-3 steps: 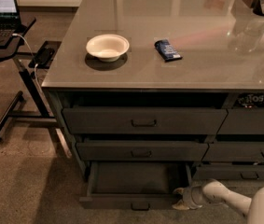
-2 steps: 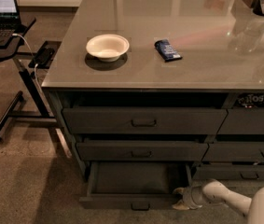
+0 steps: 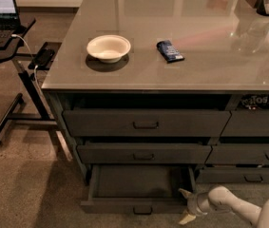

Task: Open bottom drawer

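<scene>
We see the pale two-finger gripper low at btm right, fingers spread apart. Just to its left, the wide dark-grey bottom drawer stands pulled out, w/ its front's right end at the fingertips.

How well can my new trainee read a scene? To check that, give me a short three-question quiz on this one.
1. Short answer: what lies on the countertop just right of the white bowl?
2. True or false: the bottom drawer is fully shut.
3. Where is the gripper? A) above the white bowl; B) at the bottom drawer's right front corner, fingers spread; C) resting on the countertop.

Key: 1. A blue packet. 2. False, it is pulled out, with its flat dark interior showing. 3. B.
</scene>
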Robot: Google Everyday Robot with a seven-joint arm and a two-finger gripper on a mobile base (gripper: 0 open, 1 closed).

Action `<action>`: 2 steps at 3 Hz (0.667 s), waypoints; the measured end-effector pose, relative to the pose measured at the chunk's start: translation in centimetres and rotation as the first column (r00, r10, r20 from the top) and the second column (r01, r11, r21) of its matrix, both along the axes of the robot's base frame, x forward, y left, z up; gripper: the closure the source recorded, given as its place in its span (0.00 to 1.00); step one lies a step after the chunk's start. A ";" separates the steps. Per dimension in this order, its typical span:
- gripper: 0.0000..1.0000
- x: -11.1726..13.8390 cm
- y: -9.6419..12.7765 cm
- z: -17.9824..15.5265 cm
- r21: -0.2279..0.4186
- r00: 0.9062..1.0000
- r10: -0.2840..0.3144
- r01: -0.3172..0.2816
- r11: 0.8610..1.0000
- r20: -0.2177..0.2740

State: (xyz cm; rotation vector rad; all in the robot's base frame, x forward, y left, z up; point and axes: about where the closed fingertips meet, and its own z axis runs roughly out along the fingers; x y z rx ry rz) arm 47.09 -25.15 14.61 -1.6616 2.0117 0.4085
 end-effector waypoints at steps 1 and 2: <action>0.39 0.0 0.0 0.2 0.000 1.000 0.000 0.000 1.000 0.000; 0.62 -1.2 -0.3 0.2 0.006 1.000 0.000 0.000 1.000 -0.004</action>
